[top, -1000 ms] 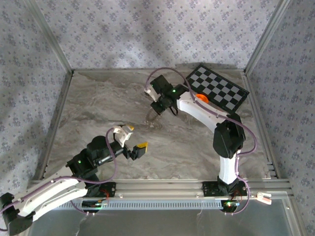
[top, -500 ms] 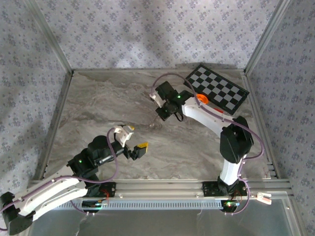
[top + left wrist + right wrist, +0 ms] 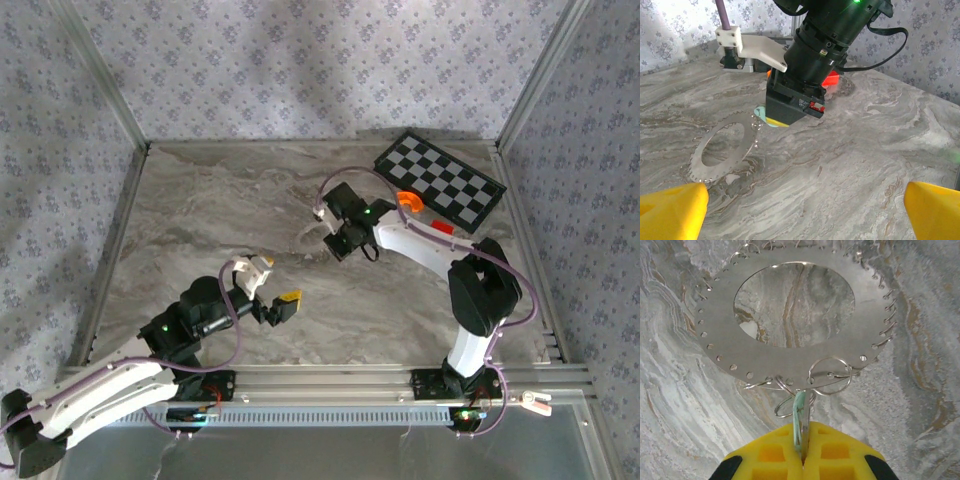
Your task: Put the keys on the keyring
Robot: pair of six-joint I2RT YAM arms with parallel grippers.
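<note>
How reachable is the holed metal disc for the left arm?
Probably yes: the left pincer is open, bare table lies between it and the disc. Only its far edge is crowded by the right pincer, shut on a thin piece.

The keyrings (image 3: 830,375), thin silvery wire loops, are threaded through holes around the perforated disc's (image 3: 720,315) rim.

Soft, even light fills the scene; broad dim shadows fall across the far wall (image 3: 330,60). The table (image 3: 200,220) shines faintly (close views are sharp, near corners blurred).
</note>
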